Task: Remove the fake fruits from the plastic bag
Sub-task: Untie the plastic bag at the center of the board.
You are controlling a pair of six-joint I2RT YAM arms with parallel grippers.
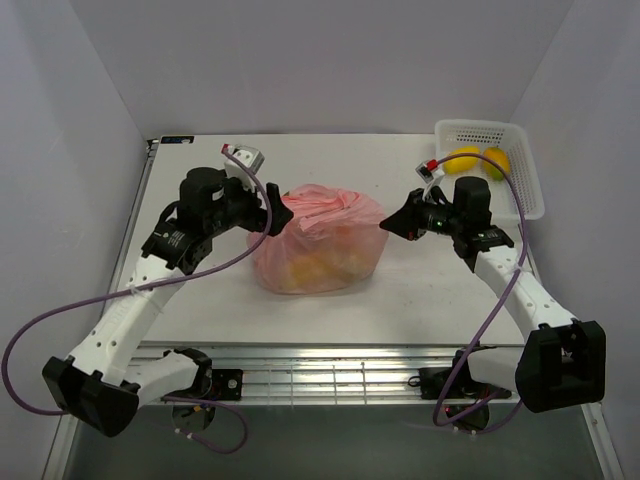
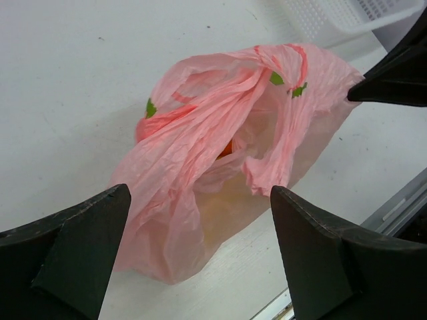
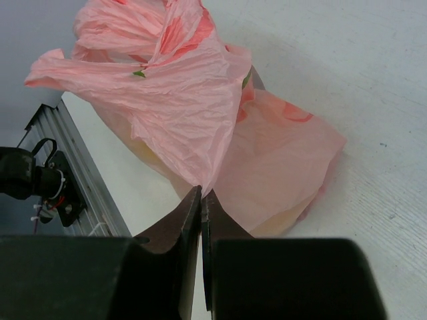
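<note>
The bag (image 1: 318,240) sits mid-surface (image 1: 430,290) with the fruits (image 1: 312,266) inside. The left gripper (image 2: 200,192) is wide open at its left top. The right gripper (image 3: 201,193) is shut at its right edge. If one tugs the thin plastic, the bag may slide or tip, and the fruits may roll away.
</note>
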